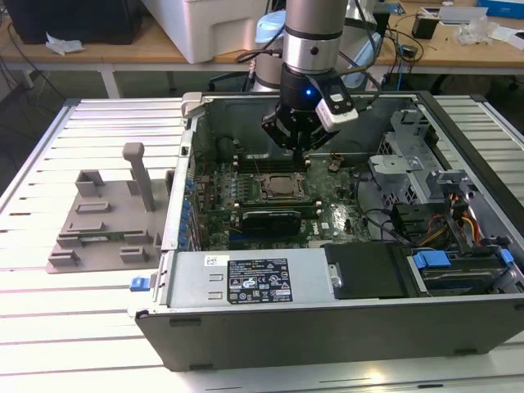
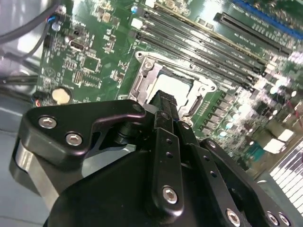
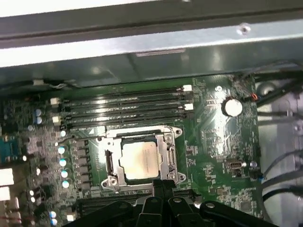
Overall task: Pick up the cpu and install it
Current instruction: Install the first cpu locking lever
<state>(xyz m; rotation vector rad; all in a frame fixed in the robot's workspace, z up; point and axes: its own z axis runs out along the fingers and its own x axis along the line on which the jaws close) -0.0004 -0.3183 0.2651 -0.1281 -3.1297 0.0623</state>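
Observation:
The cpu point(image 3: 141, 159), a silvery square lid, lies flat inside the metal socket frame point(image 3: 110, 161) on the green motherboard point(image 3: 213, 137). In the exterior view the cpu point(image 1: 282, 187) sits in the middle of the open computer case point(image 1: 327, 327). My gripper point(image 1: 300, 150) hangs a little above the socket, on its far side, and touches nothing. Its black fingers point(image 3: 162, 188) stand pressed together with nothing between them. In the second wrist view the fingertips point(image 2: 165, 100) cover part of the pale cpu point(image 2: 176, 85).
Memory slots point(image 3: 125, 106) run along the socket's far side. A black expansion card point(image 1: 266, 219) lies near its front side. The power supply point(image 1: 254, 278), a drive cage point(image 1: 409, 155) and cables point(image 1: 458, 221) crowd the case. A grey fixture tray point(image 1: 106, 221) stands on the table at the exterior view's left.

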